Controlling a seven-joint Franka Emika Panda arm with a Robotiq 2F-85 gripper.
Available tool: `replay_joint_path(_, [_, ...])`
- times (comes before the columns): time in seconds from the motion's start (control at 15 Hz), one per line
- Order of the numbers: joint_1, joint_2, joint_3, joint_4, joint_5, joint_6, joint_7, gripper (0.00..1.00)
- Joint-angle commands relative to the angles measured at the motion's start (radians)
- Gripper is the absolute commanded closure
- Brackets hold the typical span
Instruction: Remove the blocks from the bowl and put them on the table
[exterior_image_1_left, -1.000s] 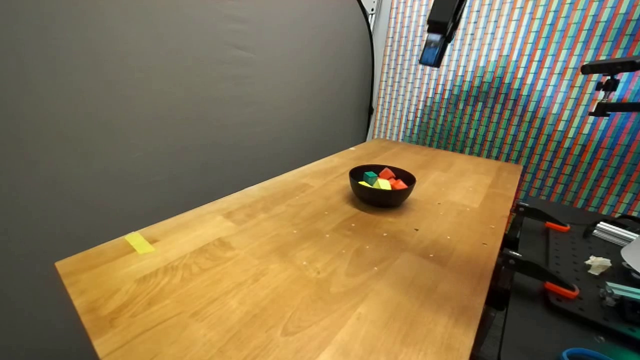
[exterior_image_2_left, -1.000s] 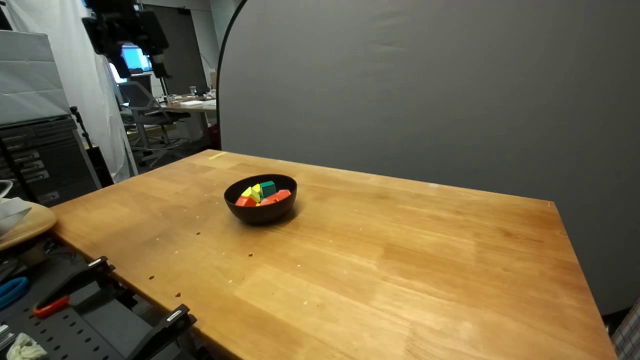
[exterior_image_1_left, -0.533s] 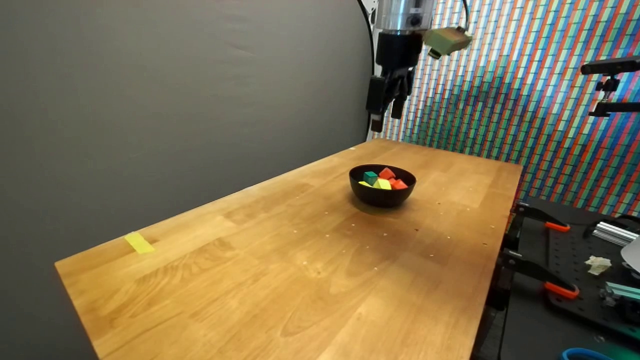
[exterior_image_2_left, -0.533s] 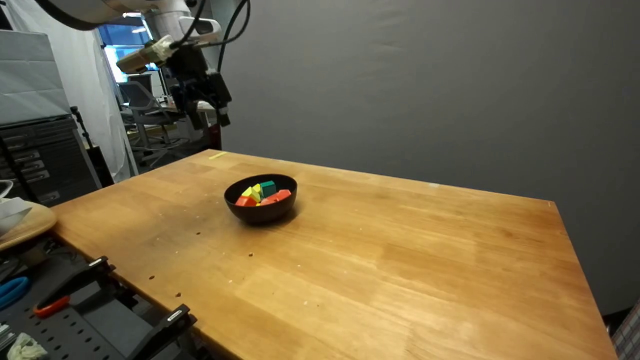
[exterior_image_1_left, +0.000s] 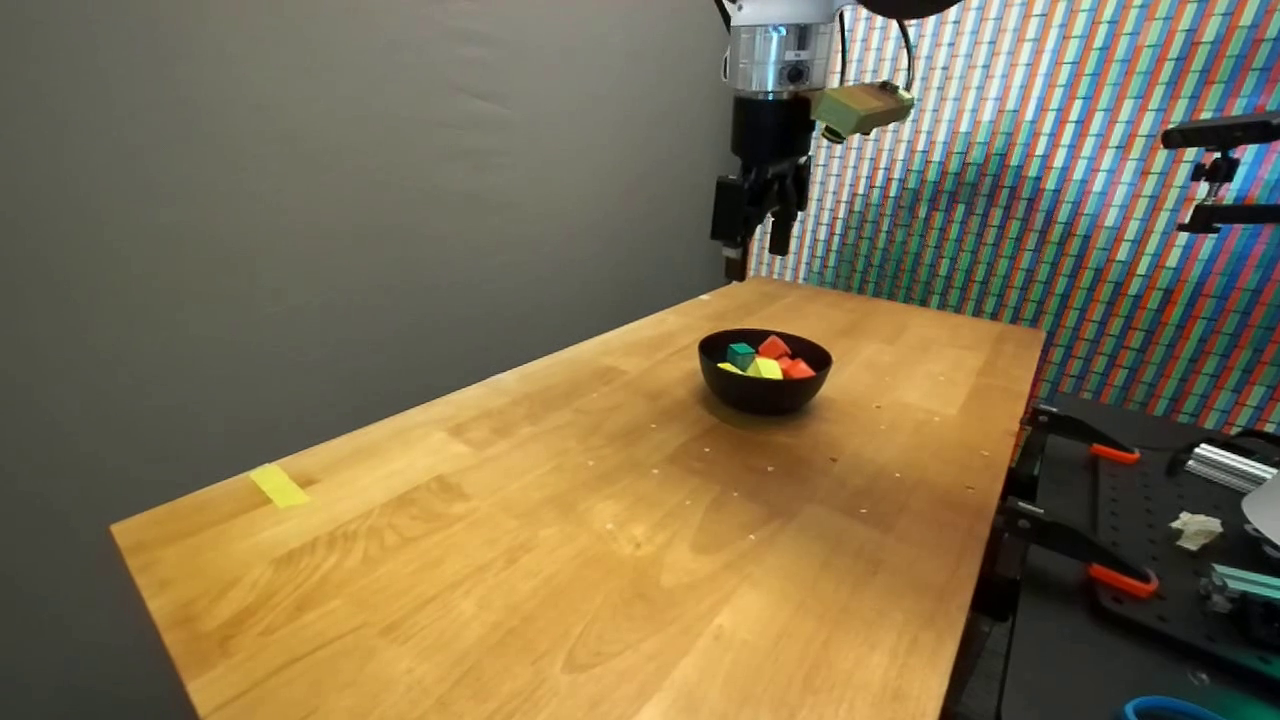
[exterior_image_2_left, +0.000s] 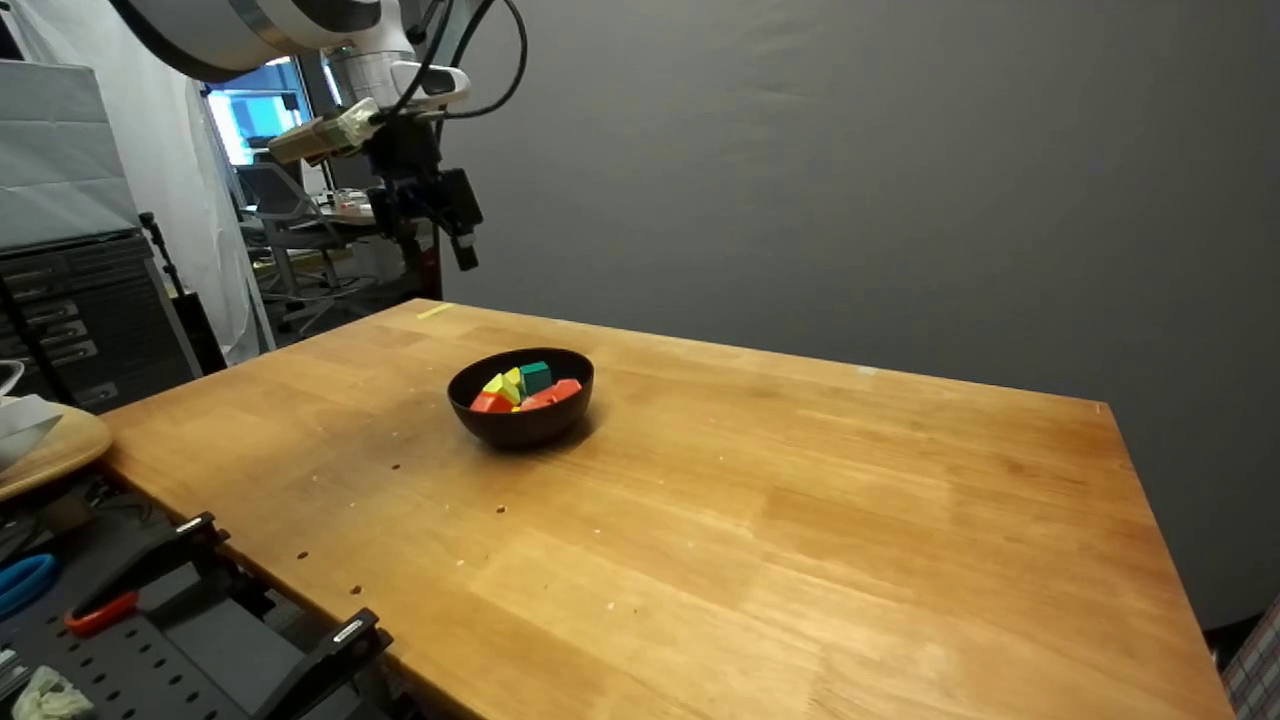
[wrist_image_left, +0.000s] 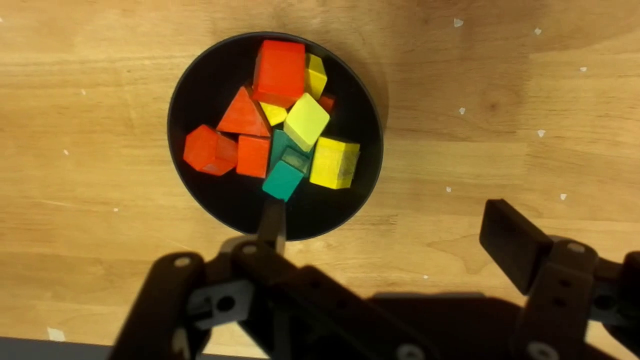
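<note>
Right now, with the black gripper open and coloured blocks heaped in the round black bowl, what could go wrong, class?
Lowered this wide open, the gripper could catch the rim of the bowl and tip it. Pulling out the light yellow, diamond-topped block might shift the large red box-shaped block, close beside it in the wrist view. The red triangular block has slanting sides, so it could slip from the grip.

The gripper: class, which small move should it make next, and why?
Probably a sideways shift to bring the open gripper over the bowl before lowering. In the wrist view, one finger overlaps the bowl, the other shows against the table, and the blocks lie outside the gap between them. In both exterior views the gripper hangs clear of the bowl.
</note>
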Motion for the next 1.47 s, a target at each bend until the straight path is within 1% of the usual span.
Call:
replay_joint_path(0.0, [-0.001,0.06,-0.076,0.031,0.039,0.008,-0.003,0.0])
replay_joint_path(0.2, [-0.024,0.091,-0.141,0.028,0.062,0.03,-0.047,0.0])
replay_joint_path(0.33, [-0.038,0.141,-0.167,0.051,0.125,0.044,-0.097,0.0])
replay_joint_path(0.47, [-0.041,0.195,-0.179,0.08,0.173,0.05,-0.117,0.0])
replay_joint_path(0.67, [-0.024,0.284,-0.2,0.135,0.165,0.074,-0.075,0.0])
replay_joint_path(0.93, [-0.01,0.401,-0.207,0.227,0.174,0.095,-0.071,0.0])
replay_joint_path(1.13, [-0.008,0.463,-0.203,0.284,0.203,0.106,-0.08,0.01])
replay_joint_path(1.27, [-0.008,0.49,-0.201,0.314,0.226,0.101,-0.084,0.26])
replay_joint_path(1.33, [-0.008,0.498,-0.201,0.323,0.235,0.093,-0.084,0.3])
replay_joint_path(1.4, [-0.007,0.503,-0.202,0.326,0.245,0.093,-0.082,0.38])
